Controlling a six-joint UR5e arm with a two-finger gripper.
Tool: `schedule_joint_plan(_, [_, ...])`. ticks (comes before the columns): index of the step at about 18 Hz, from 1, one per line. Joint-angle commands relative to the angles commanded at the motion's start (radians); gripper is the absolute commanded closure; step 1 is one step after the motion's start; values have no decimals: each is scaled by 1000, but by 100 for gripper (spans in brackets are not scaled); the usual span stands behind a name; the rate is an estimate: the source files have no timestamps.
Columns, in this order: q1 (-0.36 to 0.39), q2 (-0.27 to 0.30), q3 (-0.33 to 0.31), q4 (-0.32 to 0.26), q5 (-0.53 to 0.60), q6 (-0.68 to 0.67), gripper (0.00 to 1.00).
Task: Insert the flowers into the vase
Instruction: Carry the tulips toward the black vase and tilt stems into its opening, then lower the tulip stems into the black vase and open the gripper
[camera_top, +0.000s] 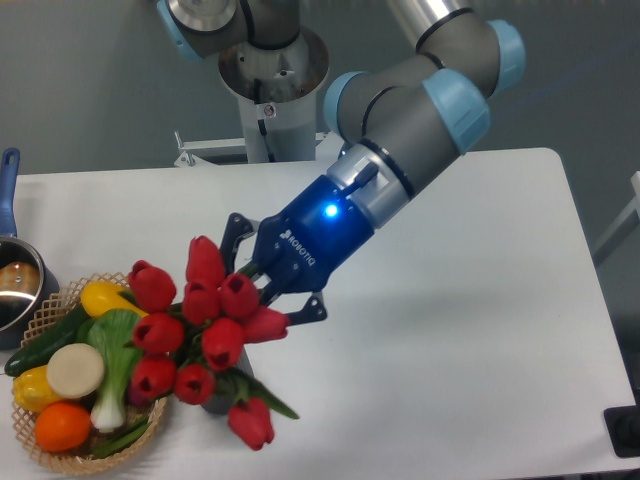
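Observation:
A bunch of red tulips (200, 320) with green leaves is held in the air by my gripper, just right of the basket. Below it is a small dark grey vase (214, 399). Only a sliver of the vase shows under the blooms and leaves. One tulip (250, 424) droops low at the front. My gripper (271, 277) reaches in from the upper right. Its black fingers are closed on the stems at the upper right side of the bunch. The fingertips are together behind the blooms. The gripper looks closed.
A woven wicker basket (40, 458) with toy vegetables and fruit sits at the front left, below the held flowers. A blue-handled metal pot (14, 285) is at the left edge. The arm's base stands at the back centre.

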Motion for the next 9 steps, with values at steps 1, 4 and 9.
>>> schedule_joint_plan(1, [-3, -8, 0, 5, 0, 2, 96])
schedule_joint_plan(4, [-6, -21, -2, 11, 0, 9, 94])
schedule_joint_plan(9, [-15, -32, -35, 12, 2, 51, 92])
